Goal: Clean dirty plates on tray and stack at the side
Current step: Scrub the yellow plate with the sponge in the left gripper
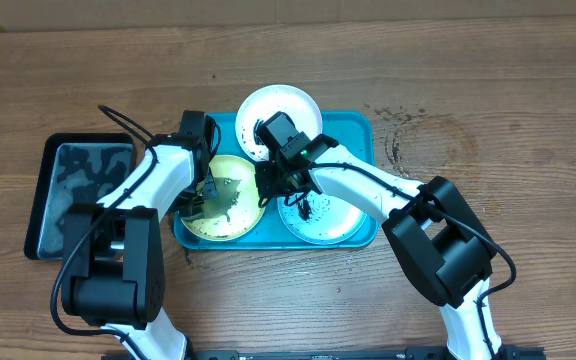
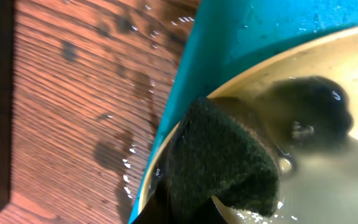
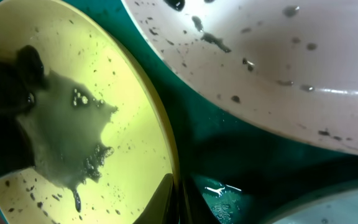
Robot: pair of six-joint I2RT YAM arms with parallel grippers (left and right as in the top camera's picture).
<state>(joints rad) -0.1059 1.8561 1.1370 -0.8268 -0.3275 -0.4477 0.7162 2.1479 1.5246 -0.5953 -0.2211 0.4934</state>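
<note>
Tray (image 1: 360, 125): lies under both grippers, with all three plates on it.

Yellow-green plate (image 1: 230, 215): sits between the left gripper (image 1: 200, 195) and the right gripper (image 1: 268, 185). The white plate (image 1: 293, 105) is beyond the right fingers, and the light blue plate (image 1: 333, 220) is on their outer side.

Left fingers clamp a dark sponge (image 2: 222, 162), pressed on the yellow-green plate's near rim. Right fingers sit at the opposite rim. Whether they pinch it or only brace it, I cannot tell.

Judgement: scrub step, early.
- Sweep the sponge away from the left fingers through the black puddle (image 3: 73, 137), then over the specks (image 3: 39, 186).
- Keep the sponge pressed flat.
- The right side must steady the rim, or the plate may slide.
</note>
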